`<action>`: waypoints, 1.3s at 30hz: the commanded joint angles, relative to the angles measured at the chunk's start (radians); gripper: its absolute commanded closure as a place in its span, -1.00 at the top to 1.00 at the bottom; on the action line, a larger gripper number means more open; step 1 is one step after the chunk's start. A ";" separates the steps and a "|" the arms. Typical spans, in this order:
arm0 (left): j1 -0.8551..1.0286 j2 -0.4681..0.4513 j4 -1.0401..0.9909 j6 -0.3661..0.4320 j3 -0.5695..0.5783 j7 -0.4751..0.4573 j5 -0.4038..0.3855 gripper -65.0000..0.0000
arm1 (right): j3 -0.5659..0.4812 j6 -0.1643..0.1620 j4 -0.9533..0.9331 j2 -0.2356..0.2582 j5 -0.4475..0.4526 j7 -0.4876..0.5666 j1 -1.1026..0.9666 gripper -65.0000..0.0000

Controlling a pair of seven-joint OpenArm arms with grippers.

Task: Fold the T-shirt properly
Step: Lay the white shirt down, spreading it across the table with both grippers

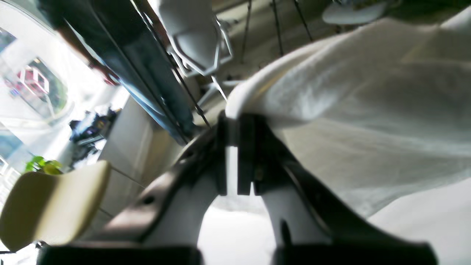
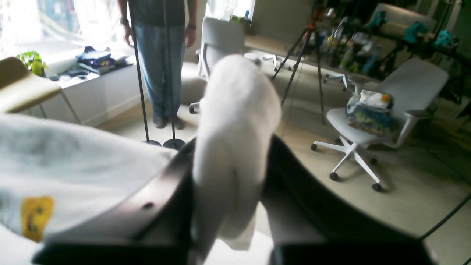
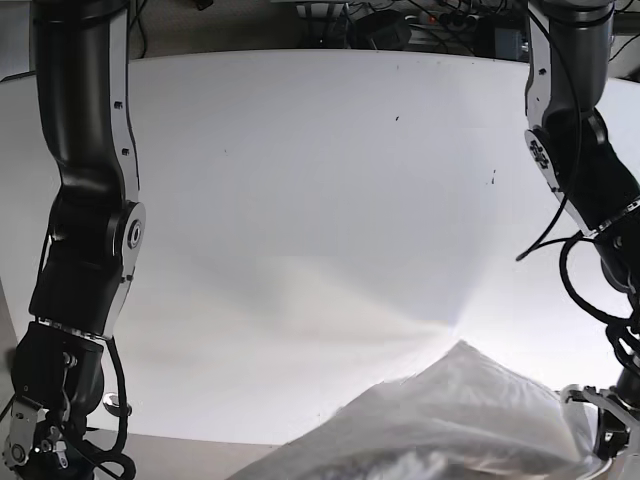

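The white T-shirt point(image 3: 450, 420) hangs lifted over the table's near edge, low in the base view. In the left wrist view, my left gripper point(image 1: 235, 123) is shut on a rolled edge of the T-shirt point(image 1: 353, 110), and the cloth spreads away to the right. My right gripper point(image 2: 232, 147) is shut on a thick bunch of the T-shirt point(image 2: 235, 110) that stands up between its fingers. More of the cloth drapes to the left there, carrying a yellow patch point(image 2: 36, 217). In the base view, only my left gripper's fingers show.
The white table point(image 3: 320, 200) stretches away behind the shirt. Both dark arms point(image 3: 90, 230) point(image 3: 580, 150) stand at its sides. Past the table are a standing person point(image 2: 158, 55), office chairs point(image 2: 371, 121), stands and a tripod point(image 2: 301, 51).
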 commanded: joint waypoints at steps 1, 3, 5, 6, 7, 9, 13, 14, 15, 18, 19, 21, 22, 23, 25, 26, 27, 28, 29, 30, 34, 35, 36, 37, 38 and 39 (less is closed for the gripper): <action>-0.021 -0.012 0.018 -0.010 0.000 -0.013 -0.012 -1.00 | 0.002 -0.004 0.021 0.006 0.013 0.024 -0.030 -0.93; 0.000 -0.012 0.032 -0.036 -0.011 -0.013 -0.012 -1.00 | 0.003 -0.004 0.093 0.006 0.013 0.024 -0.128 -0.93; 0.098 -0.010 0.067 -0.049 -0.057 -0.013 -0.012 -1.00 | 0.043 -0.004 0.199 0.004 0.010 0.004 -0.267 -0.93; 0.140 -0.007 0.089 -0.049 -0.066 -0.013 -0.012 -1.00 | 0.068 -0.004 0.242 -0.002 0.008 -0.017 -0.334 -0.93; 0.183 -0.005 0.104 -0.049 -0.066 -0.013 -0.012 -1.00 | 0.088 -0.004 0.280 -0.003 0.011 -0.033 -0.400 -0.93; 0.278 0.021 0.133 -0.049 -0.069 -0.013 -0.014 -1.00 | 0.117 -0.004 0.343 -0.005 0.013 -0.040 -0.543 -0.93; 0.523 0.067 0.247 -0.049 -0.106 -0.013 -0.014 -1.00 | 0.206 0.007 0.445 -0.036 0.013 -0.037 -0.837 -0.93; 0.575 0.079 0.267 -0.049 -0.106 -0.013 -0.014 -1.00 | 0.235 0.008 0.451 -0.051 0.013 -0.037 -0.891 -0.93; 0.621 0.093 0.288 -0.049 -0.106 -0.013 -0.014 -1.00 | 0.256 0.008 0.463 -0.062 0.013 -0.037 -0.943 -0.93; 0.766 0.125 0.362 -0.049 -0.107 -0.013 -0.012 -1.00 | 0.310 0.008 0.492 -0.089 0.036 -0.037 -1.086 -0.93; 0.809 0.130 0.382 -0.049 -0.107 -0.013 -0.012 -1.00 | 0.327 0.008 0.498 -0.091 0.071 -0.037 -1.129 -0.93; 0.904 0.133 0.423 -0.049 -0.107 -0.013 -0.012 -1.00 | 0.361 0.007 0.503 -0.089 0.179 -0.043 -1.222 -0.93; 0.936 0.142 0.436 -0.049 -0.107 -0.013 -0.012 -1.00 | 0.364 0.001 0.503 -0.086 0.215 -0.043 -1.253 -0.93; 0.965 0.148 0.446 -0.049 -0.110 -0.013 -0.012 -1.00 | 0.371 -0.001 0.501 -0.082 0.243 -0.043 -1.281 -0.93; 1.017 0.150 0.468 -0.049 -0.132 -0.013 -0.012 -1.00 | 0.379 -0.001 0.501 -0.066 0.286 -0.043 -1.328 -0.93; 1.050 0.150 0.485 -0.049 -0.147 -0.013 -0.012 -1.00 | 0.379 0.002 0.501 -0.066 0.301 -0.043 -1.364 -0.93; 1.076 0.150 0.497 -0.049 -0.158 -0.013 -0.012 -1.00 | 0.381 0.005 0.501 -0.065 0.315 -0.043 -1.385 -0.93; 1.091 0.150 0.505 -0.049 -0.158 -0.013 -0.012 -1.00 | 0.382 0.005 0.501 -0.065 0.323 -0.043 -1.396 -0.92; 1.103 0.150 0.514 -0.049 -0.159 -0.014 -0.012 -1.00 | 0.382 0.005 0.501 -0.065 0.326 -0.043 -1.402 -0.92; 1.125 0.153 0.526 -0.049 -0.172 -0.014 -0.012 -1.00 | 0.382 0.005 0.503 -0.063 0.334 -0.045 -1.417 -0.88; 1.135 0.216 0.532 -0.049 -0.247 -0.014 -0.006 -1.00 | 0.379 0.005 0.612 -0.048 0.369 -0.045 -1.479 0.12; 1.135 0.226 0.532 -0.049 -0.258 -0.014 -0.006 -1.00 | 0.379 0.005 0.659 -0.051 0.369 -0.045 -1.494 0.43; 1.135 0.234 0.532 -0.049 -0.262 -0.014 -0.006 -1.00 | 0.379 0.005 0.701 -0.051 0.369 -0.045 -1.506 0.69; 1.134 0.237 0.532 -0.049 -0.262 -0.014 -0.005 -1.00 | 0.378 0.005 0.738 -0.051 0.369 -0.045 -1.512 0.92; 1.134 0.237 0.532 -0.049 -0.261 -0.014 -0.005 -1.00 | 0.376 0.004 0.765 -0.052 0.369 -0.045 -1.514 1.00; 1.134 0.237 0.532 -0.049 -0.261 -0.014 -0.005 -1.00 | 0.373 0.001 0.778 -0.052 0.369 -0.045 -1.511 1.00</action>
